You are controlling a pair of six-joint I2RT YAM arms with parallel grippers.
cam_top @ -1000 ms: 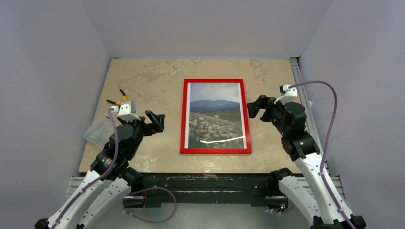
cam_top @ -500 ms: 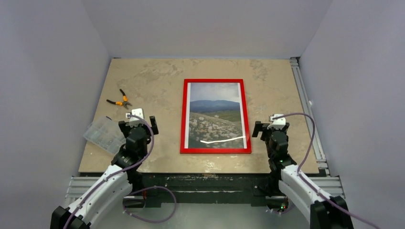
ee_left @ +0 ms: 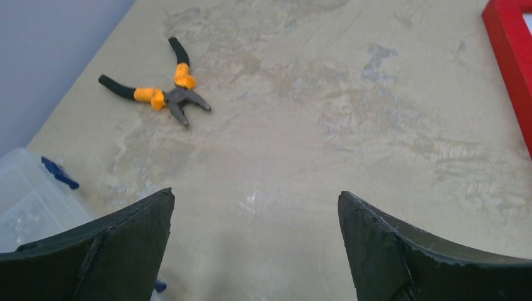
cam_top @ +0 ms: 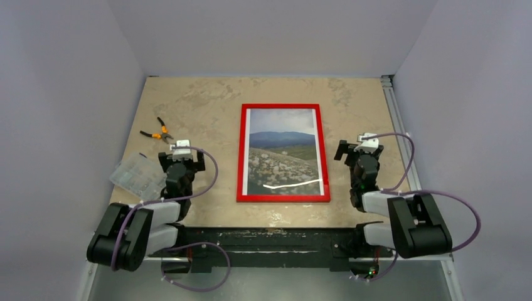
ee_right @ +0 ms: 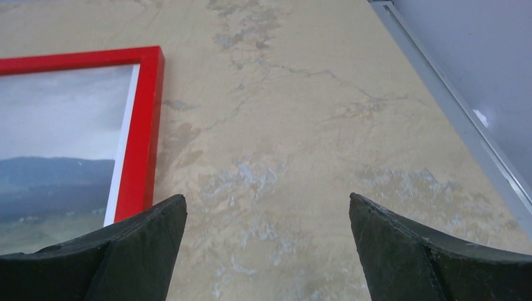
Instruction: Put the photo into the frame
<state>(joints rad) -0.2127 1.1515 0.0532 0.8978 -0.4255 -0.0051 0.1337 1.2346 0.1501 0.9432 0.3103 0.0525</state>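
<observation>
While both arms sit folded low at the near edge of the mottled beige tabletop, the large landscape print of blue sky, distant mountains and a rocky hillside lies face up inside the thin, bright red rectangular frame, flat on the table between the two grippers.

The left gripper is to the frame's left, apart from it. Its dark fingers are spread wide with only bare table between them. In its wrist view just a red strip of the frame shows ahead at the far right. Ahead and to the left of this gripper lie pliers with black and orange handles, and close on its left sits a clear plastic compartment box.

The right gripper is to the frame's right, likewise apart, spread wide and holding nothing. From its wrist camera, the frame's far right corner lies ahead and to the left of the fingers, with the print's sky and mountains inside the red border. A grey metal rail runs along the table's edge to this gripper's right.
</observation>
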